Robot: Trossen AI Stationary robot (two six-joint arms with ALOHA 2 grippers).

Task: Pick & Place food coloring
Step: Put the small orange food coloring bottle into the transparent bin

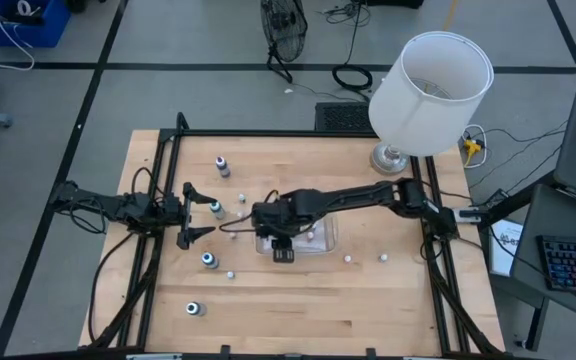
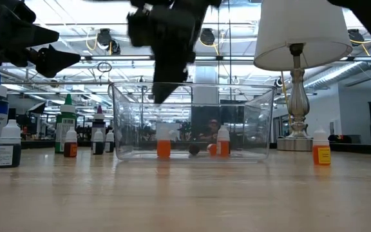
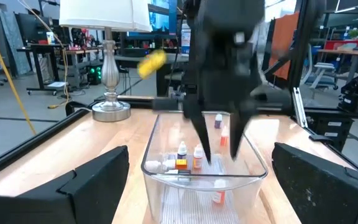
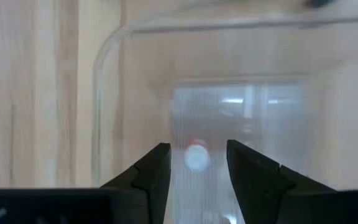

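A small bottle (image 4: 196, 155) with a whitish cap and a hint of red at its body stands upright in the tub (image 4: 114, 74), dead centre between my right fingers (image 4: 151, 171), straight below them. That's the line that matters: right gripper (image 1: 280, 240) hangs over the tub's near end, pointing down, jaws parted a little wider than the bottle and holding nothing. The bottle's long axis runs toward the camera, so from here I see mostly its top.

More food coloring is in there with it: from the table-level camera, an orange-bodied bottle (image 2: 163, 147) and another (image 2: 223, 143) stand on the tub floor, with something small and dark between them that I can't make out. So part of the set is already placed.

Outside the tub, several wait on the table (image 1: 368, 300): one with a dark cap (image 1: 223, 165) toward the far side, one (image 1: 215, 208) just beside my left gripper (image 1: 196, 211), two more (image 1: 209, 259) nearer the front (image 1: 194, 309), and little ones to the right (image 1: 349, 259).

My left gripper hovers left of the tub, wide open, empty, and it's the nearer one to those loose bottles. I'd judge the next pick falls to my right gripper, though. A lamp (image 1: 428, 90) stands at the far right corner.
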